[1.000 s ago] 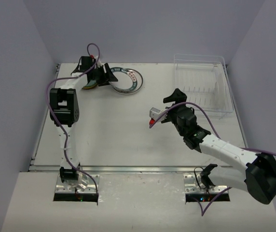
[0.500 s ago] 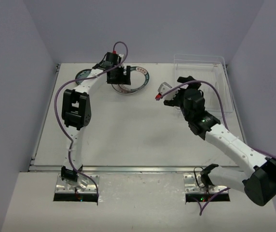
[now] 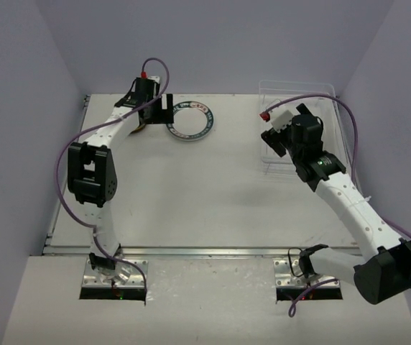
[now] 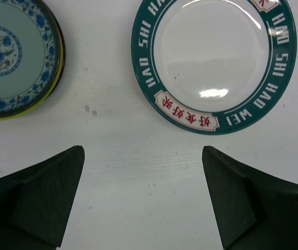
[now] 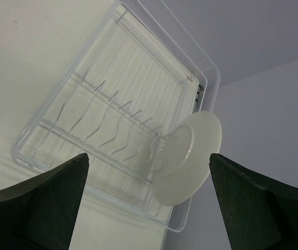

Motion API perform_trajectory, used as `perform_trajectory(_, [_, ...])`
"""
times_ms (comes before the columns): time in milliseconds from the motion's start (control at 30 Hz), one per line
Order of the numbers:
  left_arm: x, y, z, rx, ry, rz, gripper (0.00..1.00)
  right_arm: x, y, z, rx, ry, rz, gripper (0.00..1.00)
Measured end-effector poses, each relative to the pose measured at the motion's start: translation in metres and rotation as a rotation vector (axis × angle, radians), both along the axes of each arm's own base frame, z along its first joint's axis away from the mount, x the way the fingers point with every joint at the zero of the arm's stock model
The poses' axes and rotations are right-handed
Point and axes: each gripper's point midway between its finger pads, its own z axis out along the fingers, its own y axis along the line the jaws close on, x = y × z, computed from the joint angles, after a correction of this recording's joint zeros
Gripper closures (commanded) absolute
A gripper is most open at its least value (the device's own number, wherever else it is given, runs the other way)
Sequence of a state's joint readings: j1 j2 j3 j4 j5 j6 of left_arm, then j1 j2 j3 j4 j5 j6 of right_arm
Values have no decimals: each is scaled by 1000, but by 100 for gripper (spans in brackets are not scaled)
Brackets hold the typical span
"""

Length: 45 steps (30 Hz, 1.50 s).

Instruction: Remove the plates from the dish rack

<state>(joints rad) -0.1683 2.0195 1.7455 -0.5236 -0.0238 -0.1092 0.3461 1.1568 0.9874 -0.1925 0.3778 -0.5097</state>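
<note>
A white plate with a green lettered rim [image 4: 214,62] lies flat on the table; it also shows in the top view [image 3: 190,120]. Left of it is a stack topped by a blue floral plate [image 4: 13,54], mostly hidden by the arm in the top view [image 3: 138,127]. My left gripper [image 4: 144,198] is open and empty over bare table between them, as the top view [image 3: 159,111] also shows. The clear dish rack [image 5: 86,130] holds one plain white plate [image 5: 188,159] leaning on its tines. My right gripper [image 5: 146,203] is open and empty, short of that plate, above the rack's left edge [image 3: 277,140].
The dish rack [image 3: 320,90] stands at the table's back right corner, near the grey walls. The rack's other tine slots hold nothing. The left arm stretches along the table's left side toward the back.
My right arm has shifted from beside the rack a little back and right over its left edge. My left gripper went right over the green-rimmed plate, then came back left between the plates.
</note>
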Motion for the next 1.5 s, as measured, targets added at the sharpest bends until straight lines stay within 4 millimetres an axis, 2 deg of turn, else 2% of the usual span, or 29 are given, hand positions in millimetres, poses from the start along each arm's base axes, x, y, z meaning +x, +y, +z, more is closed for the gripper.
perform_trajectory(67, [-10,3,11,-8,-28,0,8,1,-12,-3,39,25,-39,1])
perform_trajectory(167, [-21,2,35,-25,-90,-15,8,5,-36,-5,115,59,-116,9])
perform_trajectory(233, [-25,0,54,-35,-146,-27,9,10,-58,-5,179,77,-181,16])
perform_trajectory(333, [-36,-2,75,-36,-206,-50,8,19,-91,0,275,88,-282,19])
perform_trajectory(467, [-50,-8,88,-40,-244,-80,8,30,-132,1,386,99,-399,21])
perform_trajectory(567, [-58,-13,88,-44,-246,-102,8,38,-150,-6,437,125,-446,22])
perform_trajectory(667, [-62,-17,84,-48,-236,-116,8,45,-156,-21,459,166,-460,23])
perform_trajectory(933, [-65,-21,81,-57,-226,-129,8,55,-160,-70,454,308,-464,36])
perform_trajectory(1233, [-66,-23,78,-66,-218,-136,8,68,-175,-110,441,430,-445,51])
perform_trajectory(1300, [-67,-23,75,-66,-213,-137,8,67,-176,-118,441,458,-429,64])
perform_trajectory(1333, [-67,-23,75,-68,-212,-139,8,66,-175,-122,442,471,-424,64])
perform_trajectory(1433, [-67,-24,75,-71,-213,-142,8,65,-176,-130,443,501,-402,82])
perform_trajectory(1500, [-68,-25,75,-76,-212,-142,8,66,-172,-133,464,520,-380,89])
